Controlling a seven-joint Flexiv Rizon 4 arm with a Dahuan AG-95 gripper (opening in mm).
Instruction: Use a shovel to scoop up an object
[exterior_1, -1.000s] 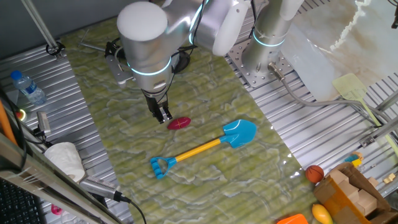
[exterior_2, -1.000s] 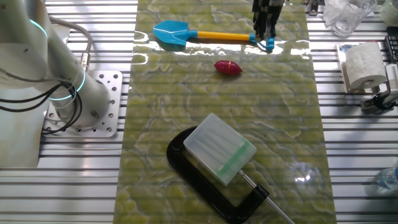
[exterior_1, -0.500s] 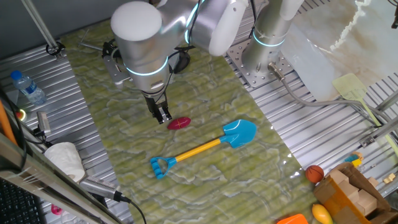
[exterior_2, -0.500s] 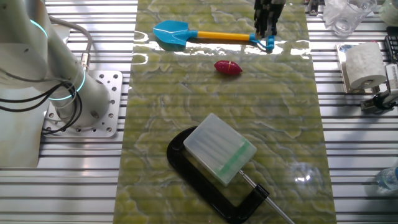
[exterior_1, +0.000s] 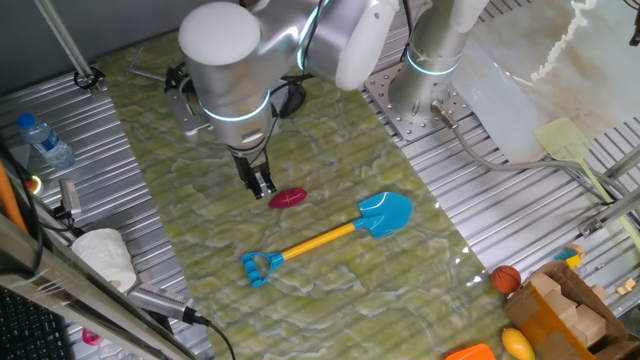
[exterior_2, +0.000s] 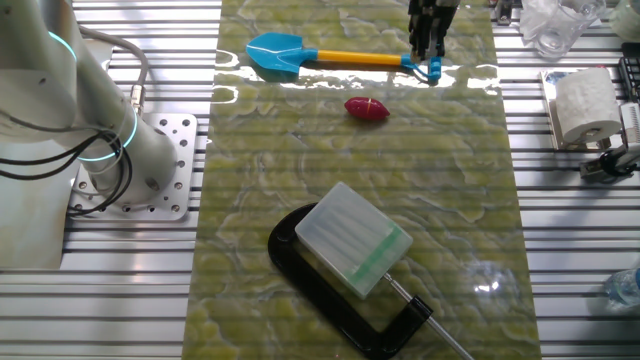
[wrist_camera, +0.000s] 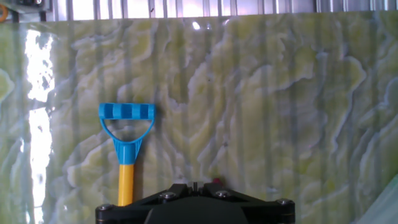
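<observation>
One arm is hanging over the green marbled table (exterior_1: 330, 140), its pincer (exterior_1: 262, 186) pointing down just beside the dark red oval object (exterior_1: 287, 198). Fingers are looking close together with nothing between them, though I cannot tell for sure. Shovel (exterior_1: 330, 237) is lying flat on the table near the object, blue blade toward the arm's base, D-shaped end away. Pale box (exterior_2: 354, 238) with black clamp is sitting well apart.
</observation>
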